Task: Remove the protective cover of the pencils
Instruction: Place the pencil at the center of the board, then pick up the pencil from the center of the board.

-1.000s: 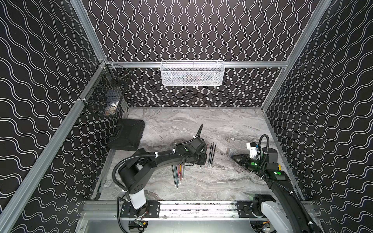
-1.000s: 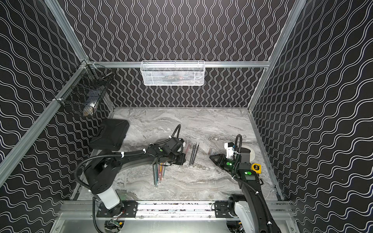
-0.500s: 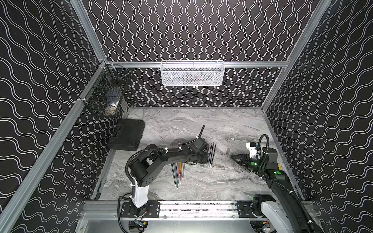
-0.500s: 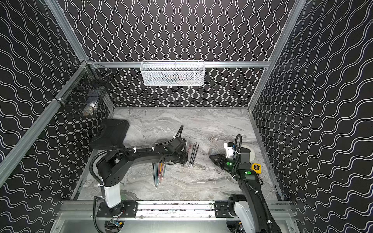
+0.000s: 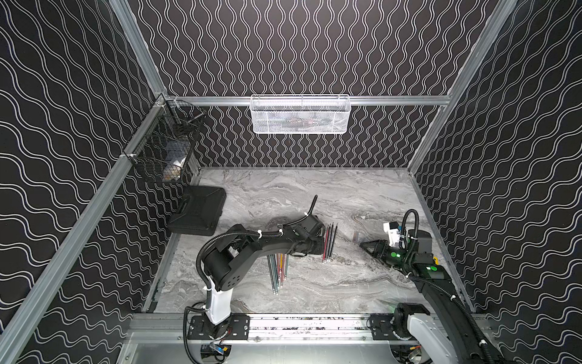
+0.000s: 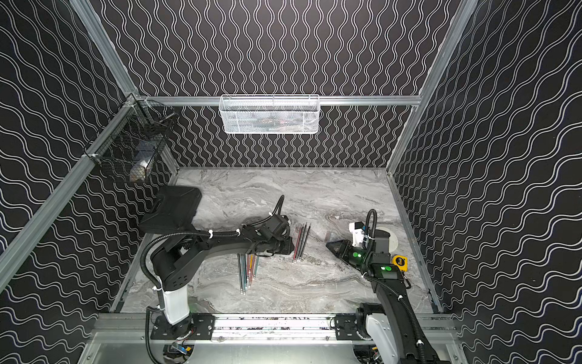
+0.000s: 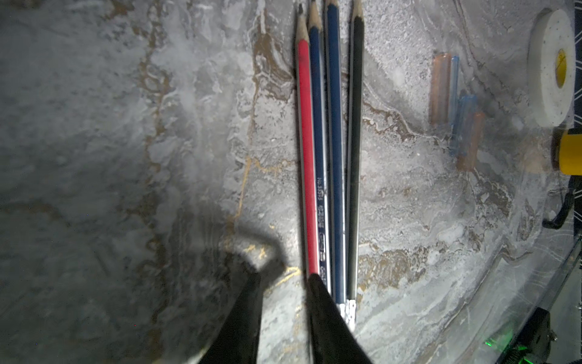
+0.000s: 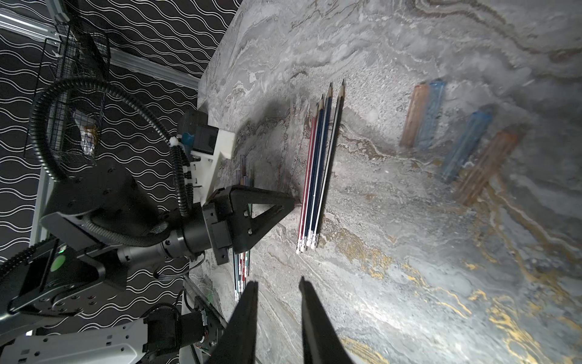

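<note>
Left gripper (image 7: pixel 283 279): parted, empty, just left of four bare pencils (image 7: pixel 327 157) mid-table. Right gripper (image 8: pixel 277 283): parted, empty, apart to the right. Open room on marble table (image 5: pixel 315 195) at far side; wavy black walls (image 5: pixel 283 47) around.

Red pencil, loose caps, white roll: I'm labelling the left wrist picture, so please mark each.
red pencil (image 7: pixel 308 157), left wrist view, mid-shaft.
loose caps (image 7: pixel 440 89), left wrist view, body of an orange cap.
white roll (image 7: pixel 544 63), left wrist view, its flat white face.
</note>
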Tool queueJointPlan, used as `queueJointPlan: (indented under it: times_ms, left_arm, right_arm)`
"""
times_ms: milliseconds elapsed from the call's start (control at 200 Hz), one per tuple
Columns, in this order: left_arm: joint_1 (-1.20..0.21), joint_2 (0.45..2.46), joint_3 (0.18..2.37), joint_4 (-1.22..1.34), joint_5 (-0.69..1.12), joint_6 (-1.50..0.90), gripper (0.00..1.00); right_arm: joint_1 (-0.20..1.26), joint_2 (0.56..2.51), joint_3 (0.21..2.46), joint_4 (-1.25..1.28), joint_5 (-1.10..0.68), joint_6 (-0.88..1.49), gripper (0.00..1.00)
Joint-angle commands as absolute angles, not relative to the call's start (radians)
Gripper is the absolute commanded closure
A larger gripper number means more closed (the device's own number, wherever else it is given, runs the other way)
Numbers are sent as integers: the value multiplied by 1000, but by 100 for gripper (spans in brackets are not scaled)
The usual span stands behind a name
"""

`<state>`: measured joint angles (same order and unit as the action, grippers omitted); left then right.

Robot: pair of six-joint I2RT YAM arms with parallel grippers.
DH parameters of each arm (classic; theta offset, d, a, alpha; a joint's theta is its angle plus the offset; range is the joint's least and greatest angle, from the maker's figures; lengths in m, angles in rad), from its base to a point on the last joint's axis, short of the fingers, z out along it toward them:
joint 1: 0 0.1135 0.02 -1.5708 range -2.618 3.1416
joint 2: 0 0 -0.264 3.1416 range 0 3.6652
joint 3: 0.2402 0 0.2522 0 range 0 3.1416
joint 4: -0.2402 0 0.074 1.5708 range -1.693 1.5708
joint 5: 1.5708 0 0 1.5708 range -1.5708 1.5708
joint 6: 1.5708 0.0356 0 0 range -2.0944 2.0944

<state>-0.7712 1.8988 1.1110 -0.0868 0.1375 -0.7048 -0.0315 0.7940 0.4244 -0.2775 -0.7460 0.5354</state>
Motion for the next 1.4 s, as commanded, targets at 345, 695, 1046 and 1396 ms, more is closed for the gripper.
queueJointPlan:
  times_ms: [345,695,1046,1396]
  left_arm:
    - [-753,1531,974,-272,26,-639,72]
    - [-735,1043,916,-579,49,-525,71]
    - [-733,719,1003,-785,-60,-446,54]
    - [-733,576,940,-794,-34,-477,0]
  right_arm:
    - [-31,807,419,-251,-755,534,75]
    - [-13,913,503,-331,-668,510,76]
    - [528,1214,759,-328,-234,693,76]
    - [780,1795,1228,-415,-116,758,76]
